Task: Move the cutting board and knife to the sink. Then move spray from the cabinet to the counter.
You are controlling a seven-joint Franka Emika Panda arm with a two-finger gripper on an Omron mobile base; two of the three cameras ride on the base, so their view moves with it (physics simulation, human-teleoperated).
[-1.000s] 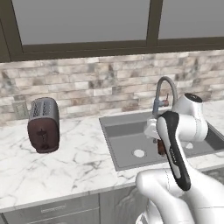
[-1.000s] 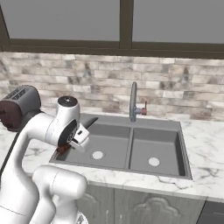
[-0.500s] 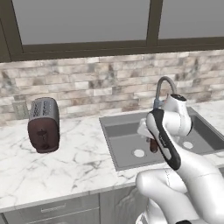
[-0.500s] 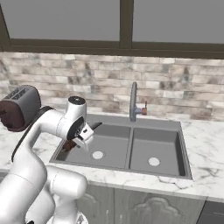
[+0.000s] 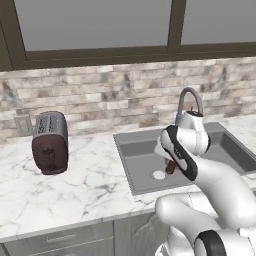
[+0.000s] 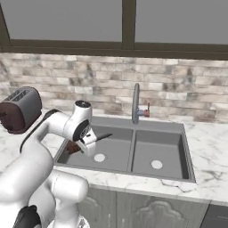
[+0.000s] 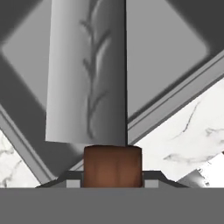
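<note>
Our gripper [image 6: 83, 144] hangs over the left basin of the sink [image 6: 178, 133], its two fingers pinched on the reddish-brown handle of the knife [image 7: 87, 83] — from the hand view we look straight along the broad grey blade, which juts out from between the fingertips with the basin floor behind it. From the right base view the blade points toward the middle of the sink; from the left base view we see the brown handle [image 5: 170, 167] showing under the wrist, just above the drain of the near basin.

We see a double sink — two grey basins, each with a round drain, with nothing lying on either floor that we can make out. A curved faucet [image 6: 135, 103] stands behind the divider.

Around it runs the counter [image 5: 75, 195], white marble with grey veins, over grey drawers. A dark red and silver toaster [image 5: 50, 142] stands on it well to the left of the sink. Behind are a stone-tile backsplash and dark-framed windows.
</note>
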